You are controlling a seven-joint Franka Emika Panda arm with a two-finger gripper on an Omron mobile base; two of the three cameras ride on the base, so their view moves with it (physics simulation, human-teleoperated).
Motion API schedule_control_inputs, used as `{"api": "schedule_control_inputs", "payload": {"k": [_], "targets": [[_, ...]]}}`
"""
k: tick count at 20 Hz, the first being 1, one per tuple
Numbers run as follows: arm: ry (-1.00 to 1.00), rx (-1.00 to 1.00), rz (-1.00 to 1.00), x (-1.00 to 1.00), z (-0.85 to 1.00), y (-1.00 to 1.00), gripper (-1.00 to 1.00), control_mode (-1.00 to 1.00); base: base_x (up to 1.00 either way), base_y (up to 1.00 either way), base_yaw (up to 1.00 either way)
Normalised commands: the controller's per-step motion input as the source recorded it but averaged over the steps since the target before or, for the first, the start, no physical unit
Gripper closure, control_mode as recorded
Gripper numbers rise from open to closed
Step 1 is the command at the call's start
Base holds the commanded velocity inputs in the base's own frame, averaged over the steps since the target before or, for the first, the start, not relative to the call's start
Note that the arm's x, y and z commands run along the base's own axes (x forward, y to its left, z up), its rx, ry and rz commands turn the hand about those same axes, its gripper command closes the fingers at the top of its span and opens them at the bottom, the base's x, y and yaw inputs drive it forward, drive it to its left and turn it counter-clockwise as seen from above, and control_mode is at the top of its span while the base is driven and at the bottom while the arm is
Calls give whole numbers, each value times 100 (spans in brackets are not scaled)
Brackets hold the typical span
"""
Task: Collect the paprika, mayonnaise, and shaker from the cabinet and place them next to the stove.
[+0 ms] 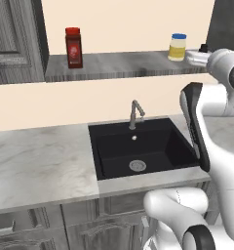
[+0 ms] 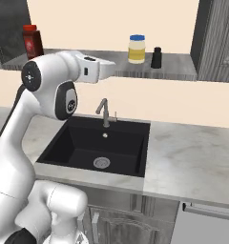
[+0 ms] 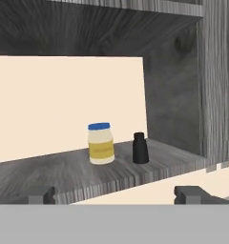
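jaws: gripper (image 3: 114,195) wide apart, holding nothing; both tips show at the bottom of the hand view, just short of the shelf's front edge.
arm: raised to shelf height above the sink (image 1: 138,149), hand pointing at the right end of the cabinet (image 3: 178,95).
step in hand (my read): approach for a first pick; nothing collected yet, all three items stand on the shelf board (image 2: 178,69).
mayonnaise (image 3: 100,143): upright, right part of the shelf, a little left of the jaws' centre line in the hand view. Widest item, so it needs the full opening.
shaker (image 3: 140,148): upright, just right of the mayonnaise, small gap between them, not touching. Farther from the centre line than the jar.
paprika (image 1: 73,47): upright at the far left end of the shelf, well apart from the other two.
advice: pick one target before advancing. For the shaker, shift slightly right and centre on it; keep the left finger out of the gap's jar side so the jar isn't pushed.
advice: go in level and above the shelf edge, fingers straddling the body, not the cap.
risk: shaker is small and tapered, so it may slip upward out of a high grip. Grip low.
cabinet side wall: near the shaker on the right, so watch the right finger's clearance.
stove: can't place it from here.
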Motion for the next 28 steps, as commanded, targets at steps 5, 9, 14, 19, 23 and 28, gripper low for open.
{"api": "schedule_control_inputs", "payload": {"k": [5,9,14,19,23,28], "targets": [[0,0,2,4,7,2,-100,-100,0,0,0],[0,0,4,12,0,0,-100,-100,0,0,0],[0,0,3,21,0,0,-100,-100,0,0,0],[0,0,2,30,0,0,-100,-100,0,0,0],[0,0,2,37,0,0,-100,-100,0,0,0],[2,0,0,44,1,2,-100,-100,0,0,0]]}}
